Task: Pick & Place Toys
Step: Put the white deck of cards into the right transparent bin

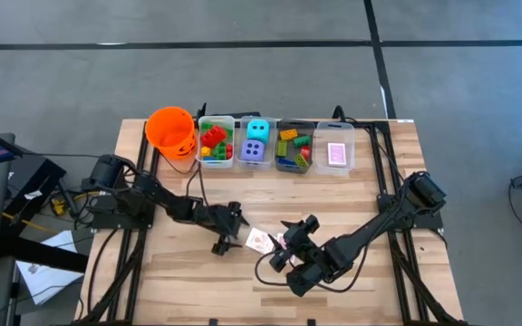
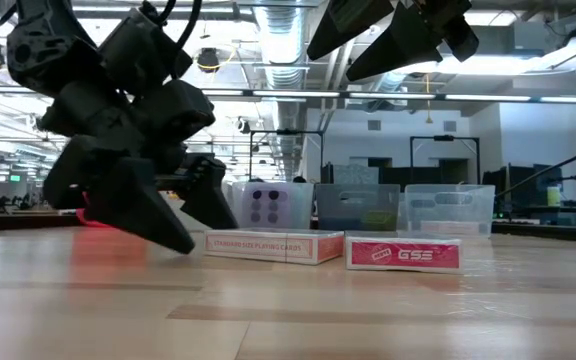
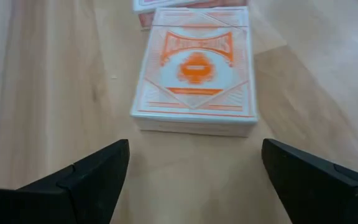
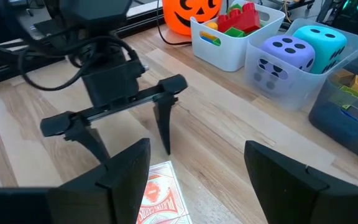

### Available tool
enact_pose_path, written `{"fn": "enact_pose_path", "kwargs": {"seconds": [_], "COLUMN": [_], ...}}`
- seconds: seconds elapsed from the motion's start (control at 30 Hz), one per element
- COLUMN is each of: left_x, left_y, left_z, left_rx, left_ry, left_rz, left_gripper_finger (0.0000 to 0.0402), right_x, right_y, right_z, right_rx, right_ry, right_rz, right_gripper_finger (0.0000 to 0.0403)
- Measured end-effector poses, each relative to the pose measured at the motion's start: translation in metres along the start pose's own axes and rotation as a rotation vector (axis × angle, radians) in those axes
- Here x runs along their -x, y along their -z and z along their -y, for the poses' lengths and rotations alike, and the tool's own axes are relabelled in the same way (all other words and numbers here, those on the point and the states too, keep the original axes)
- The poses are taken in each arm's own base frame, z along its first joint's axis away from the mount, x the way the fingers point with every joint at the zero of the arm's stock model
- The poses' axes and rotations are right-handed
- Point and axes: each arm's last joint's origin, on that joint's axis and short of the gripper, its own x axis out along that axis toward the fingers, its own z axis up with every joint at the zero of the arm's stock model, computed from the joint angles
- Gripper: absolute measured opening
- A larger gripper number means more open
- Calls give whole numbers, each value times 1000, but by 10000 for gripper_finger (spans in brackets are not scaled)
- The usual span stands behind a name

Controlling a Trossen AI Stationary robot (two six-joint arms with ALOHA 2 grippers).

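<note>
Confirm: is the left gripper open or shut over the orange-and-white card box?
Open. The left gripper has its dark fingers spread wide, the orange-and-white card box lying flat, untouched.

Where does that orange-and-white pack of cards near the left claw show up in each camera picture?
High view: card pack, table centre, right of the left gripper.
Low view: lying flat at centre.
Left wrist view: ahead of the open fingers.
Right wrist view: bottom edge.
Shared landmark: left gripper.

Left claw spreads wide, fingertips at the desk (arm stretched low); right claw, also spread, hovers opposite it.
</note>
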Motion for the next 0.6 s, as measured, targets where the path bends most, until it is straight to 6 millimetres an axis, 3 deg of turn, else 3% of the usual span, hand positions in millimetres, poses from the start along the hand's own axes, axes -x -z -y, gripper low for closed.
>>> {"fn": "enact_pose_path", "kwargs": {"seconds": [0.6], "left_x": [1], "left_y": [-8], "left_z": [-3], "left_rx": [27], "left_ry": [78], "left_rz": [100], "left_gripper_finger": [352], "right_x": [-3], "right_y": [-2], "right_z": [0], "right_rx": [-22], "right_ry": [0], "right_rz": [3], "right_gripper_finger": [255]}}
